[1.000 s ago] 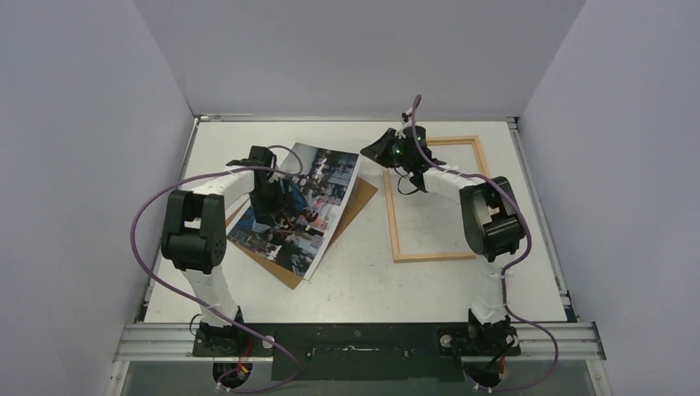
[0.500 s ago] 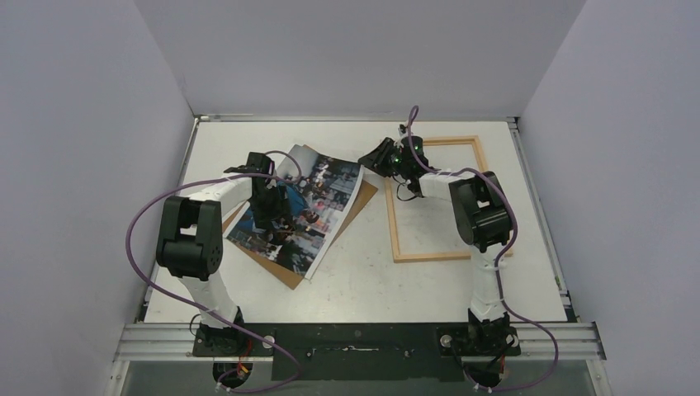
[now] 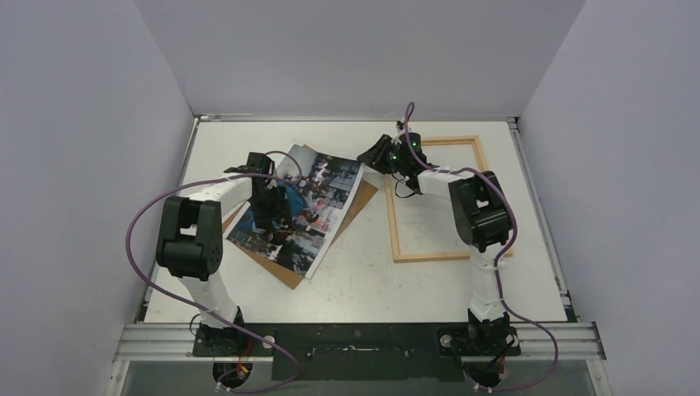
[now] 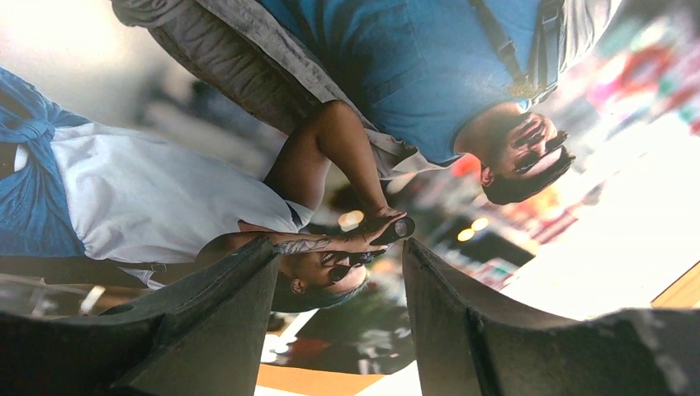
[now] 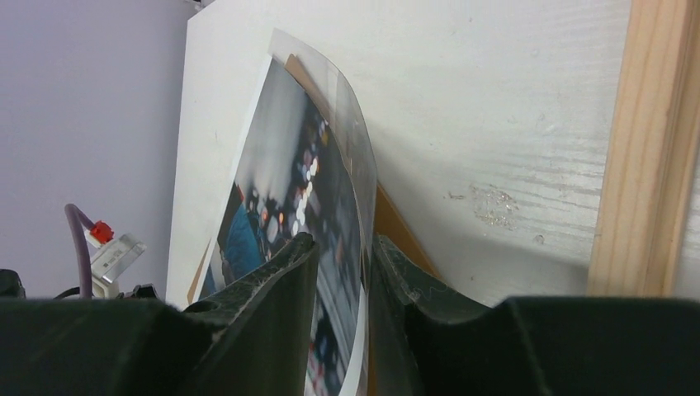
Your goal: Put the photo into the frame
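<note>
The photo [image 3: 307,216], a glossy street scene with a person in blue, lies tilted on the brown backing board [image 3: 358,206] at the left middle of the table. The frame [image 3: 394,224], thin pale wood, lies flat to its right. My left gripper [image 3: 266,191] is open, its jaws down over the print's middle [image 4: 413,82]. My right gripper [image 3: 369,155] is at the photo's far right corner. In the right wrist view its jaws [image 5: 344,239] stand narrowly apart astride the raised, curled edge of the photo [image 5: 281,165] and a clear sheet [image 5: 351,124].
The backing board [image 5: 398,227] shows beneath the print. A frame bar [image 5: 652,140] lies just right of my right gripper. The table is walled at the back and both sides, and the arm bases stand on the near rail.
My right gripper has moved down at the photo's corner. My left gripper has shifted slightly on the print, whose near-left edge has shifted a little.
</note>
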You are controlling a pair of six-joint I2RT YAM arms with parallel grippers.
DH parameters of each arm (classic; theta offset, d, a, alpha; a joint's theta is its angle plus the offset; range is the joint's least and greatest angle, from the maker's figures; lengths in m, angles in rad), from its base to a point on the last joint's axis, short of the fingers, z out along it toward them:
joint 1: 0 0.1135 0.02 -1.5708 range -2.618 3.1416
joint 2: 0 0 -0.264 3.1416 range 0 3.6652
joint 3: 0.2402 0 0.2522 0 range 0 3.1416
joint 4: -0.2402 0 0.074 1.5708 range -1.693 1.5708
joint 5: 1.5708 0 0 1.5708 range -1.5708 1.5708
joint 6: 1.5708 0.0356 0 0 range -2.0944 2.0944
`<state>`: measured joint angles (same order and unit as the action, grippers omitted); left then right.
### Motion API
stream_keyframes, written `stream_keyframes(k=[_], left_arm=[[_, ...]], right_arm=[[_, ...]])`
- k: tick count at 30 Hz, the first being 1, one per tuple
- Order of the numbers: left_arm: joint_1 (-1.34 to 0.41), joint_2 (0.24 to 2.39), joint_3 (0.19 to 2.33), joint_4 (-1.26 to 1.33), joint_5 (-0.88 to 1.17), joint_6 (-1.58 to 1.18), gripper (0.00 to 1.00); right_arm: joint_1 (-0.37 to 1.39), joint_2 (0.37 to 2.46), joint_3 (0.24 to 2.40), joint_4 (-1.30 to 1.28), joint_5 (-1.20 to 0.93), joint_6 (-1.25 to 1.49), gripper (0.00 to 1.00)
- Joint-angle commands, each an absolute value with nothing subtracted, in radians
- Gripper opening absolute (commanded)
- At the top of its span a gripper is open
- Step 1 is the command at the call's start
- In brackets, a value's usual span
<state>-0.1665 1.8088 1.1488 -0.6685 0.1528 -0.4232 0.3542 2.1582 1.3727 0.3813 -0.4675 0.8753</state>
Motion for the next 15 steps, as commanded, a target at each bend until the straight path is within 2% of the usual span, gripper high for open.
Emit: stream_keyframes(k=[1, 9, 11, 15], left_arm=[[-0.169, 1.827, 1.101, -0.732, 0.117, -0.394, 0.56], [-0.168, 1.824, 1.103, -0.726, 0.118, -0.400, 0.56], [-0.167, 1.821, 1.100, -0.723, 0.119, -0.403, 0.55], [-0.167, 1.816, 1.092, -0.719, 0.120, -0.406, 0.55]], right_arm=[[0.349, 2.187, 1.426, 0.477, -0.439, 0.885, 0.29], [0.348, 2.207, 1.420, 0.532, -0.401, 0.938, 0.17], [0.346, 2.205, 1.420, 0.538, -0.393, 0.941, 0.17], [0.343, 2.205, 1.429, 0.546, -0.370, 0.946, 0.25]])
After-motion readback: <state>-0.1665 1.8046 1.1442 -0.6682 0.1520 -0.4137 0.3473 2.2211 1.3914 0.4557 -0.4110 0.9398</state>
